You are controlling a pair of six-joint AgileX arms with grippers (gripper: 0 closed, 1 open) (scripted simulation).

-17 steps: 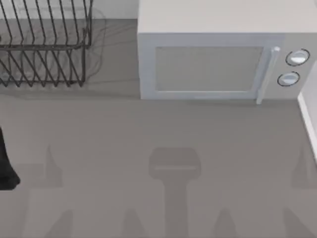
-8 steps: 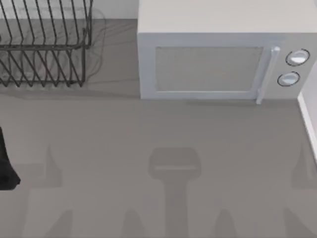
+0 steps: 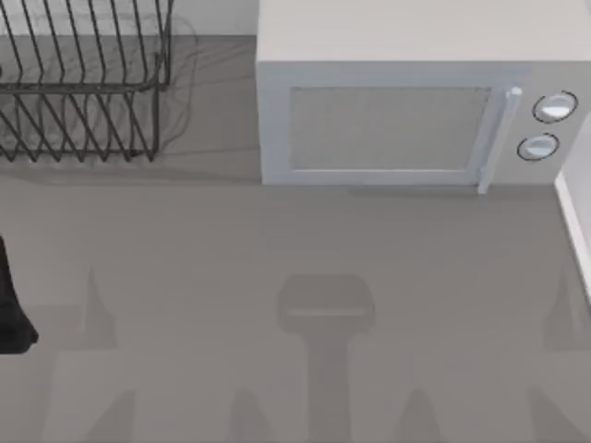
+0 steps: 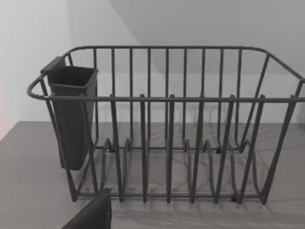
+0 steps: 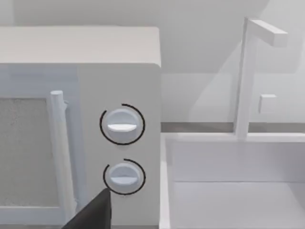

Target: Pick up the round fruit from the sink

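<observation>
Counter (image 3: 277,240) from above carries a wire rack (image 3: 83,83) at its back left corner and a microwave (image 3: 406,101) at the back. The left wrist view faces the rack. The right wrist view shows microwave knobs beside a white sink (image 5: 238,181); fruit and jaws I cannot tell.

Almost nothing differs across the top views. The dark piece of the left arm (image 3: 11,305) at the table's (image 3: 295,277) left edge sits in the same place as a second ago. No shift can be made out.
</observation>
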